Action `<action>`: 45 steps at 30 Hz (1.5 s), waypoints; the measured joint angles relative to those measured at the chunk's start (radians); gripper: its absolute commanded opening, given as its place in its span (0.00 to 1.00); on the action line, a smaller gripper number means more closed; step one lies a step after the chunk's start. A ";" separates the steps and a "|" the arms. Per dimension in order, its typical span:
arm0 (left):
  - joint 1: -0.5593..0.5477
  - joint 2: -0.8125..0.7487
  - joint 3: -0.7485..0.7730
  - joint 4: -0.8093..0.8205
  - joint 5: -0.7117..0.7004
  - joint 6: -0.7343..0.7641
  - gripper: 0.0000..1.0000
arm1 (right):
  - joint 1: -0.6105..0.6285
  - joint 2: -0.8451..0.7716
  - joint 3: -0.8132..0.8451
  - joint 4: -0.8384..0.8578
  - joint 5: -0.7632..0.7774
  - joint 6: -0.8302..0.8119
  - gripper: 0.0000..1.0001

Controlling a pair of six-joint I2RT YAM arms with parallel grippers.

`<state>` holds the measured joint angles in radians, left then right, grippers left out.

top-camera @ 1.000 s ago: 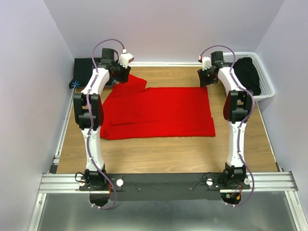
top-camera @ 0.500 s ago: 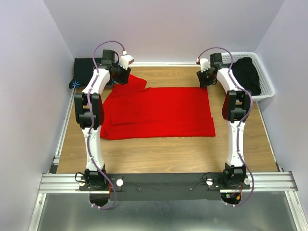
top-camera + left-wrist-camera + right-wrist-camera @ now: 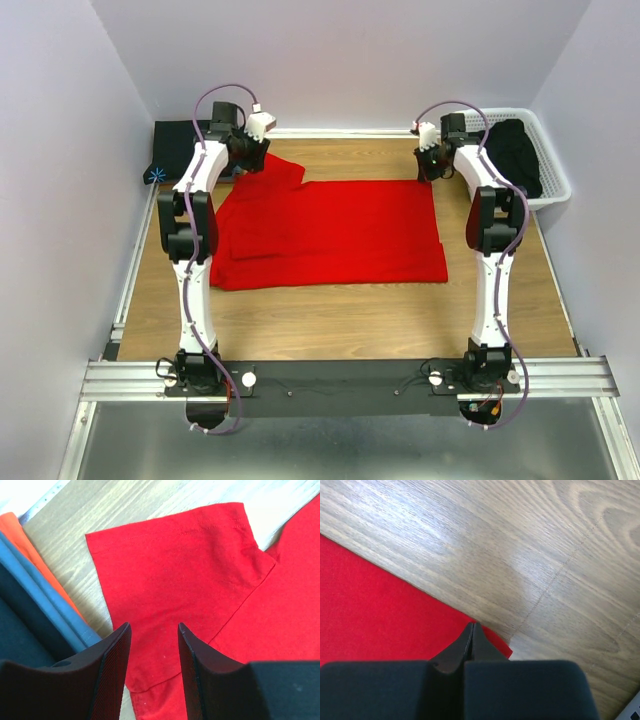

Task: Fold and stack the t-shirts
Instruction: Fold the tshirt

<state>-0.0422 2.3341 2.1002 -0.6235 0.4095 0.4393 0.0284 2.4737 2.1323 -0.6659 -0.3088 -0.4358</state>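
The red t-shirt (image 3: pixel 330 235) lies spread flat across the middle of the wooden table, with one sleeve (image 3: pixel 190 570) sticking out at its far left. My left gripper (image 3: pixel 252 160) hovers over that sleeve. In the left wrist view the left gripper (image 3: pixel 154 626) is open, with the red cloth showing between its fingers. My right gripper (image 3: pixel 432 172) is down at the shirt's far right corner. The right wrist view shows it (image 3: pixel 472 624) shut, pinching the red cloth (image 3: pixel 380 610) at the corner tip. A black t-shirt (image 3: pixel 515 155) lies bunched in the basket.
The white lattice basket (image 3: pixel 556 178) stands at the back right, just right of the right arm. A folded pile of dark clothes (image 3: pixel 172 150) sits at the back left; the left wrist view shows its blue (image 3: pixel 45 605) and orange (image 3: pixel 20 535) layers beside the sleeve.
The right gripper has closed on the shirt's far right corner and moved slightly down. The left arm and the shirt have stayed put.
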 measured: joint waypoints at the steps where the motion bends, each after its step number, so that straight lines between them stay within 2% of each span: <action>1: 0.000 0.003 0.000 0.000 0.000 0.000 0.51 | -0.001 0.000 0.000 0.000 -0.005 0.001 0.00; 7: 0.000 0.032 0.013 0.000 -0.017 0.000 0.51 | -0.008 0.000 0.000 0.000 -0.029 0.001 0.02; 8: 0.000 0.037 0.016 0.000 -0.021 0.001 0.51 | -0.008 0.000 0.000 0.000 -0.031 0.002 0.15; 11: 0.000 0.053 0.020 0.000 -0.032 0.001 0.50 | -0.010 -0.002 0.000 -0.005 -0.034 0.004 0.40; 12: 0.000 0.056 0.020 0.000 -0.033 0.000 0.50 | -0.011 -0.002 0.000 -0.009 -0.037 0.007 0.45; 16: 0.000 0.059 0.020 -0.002 -0.034 0.000 0.50 | -0.010 -0.005 0.007 -0.026 -0.037 0.026 0.50; 31: 0.000 0.058 0.010 0.002 -0.034 0.000 0.50 | -0.017 -0.004 0.050 -0.080 -0.021 0.095 0.51; 45: 0.000 0.058 -0.003 0.002 -0.034 0.001 0.50 | -0.017 0.000 0.083 -0.076 0.036 0.095 0.51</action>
<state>-0.0422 2.3924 2.0975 -0.6220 0.3752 0.4400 0.0113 2.4737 2.2154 -0.7414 -0.2729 -0.3408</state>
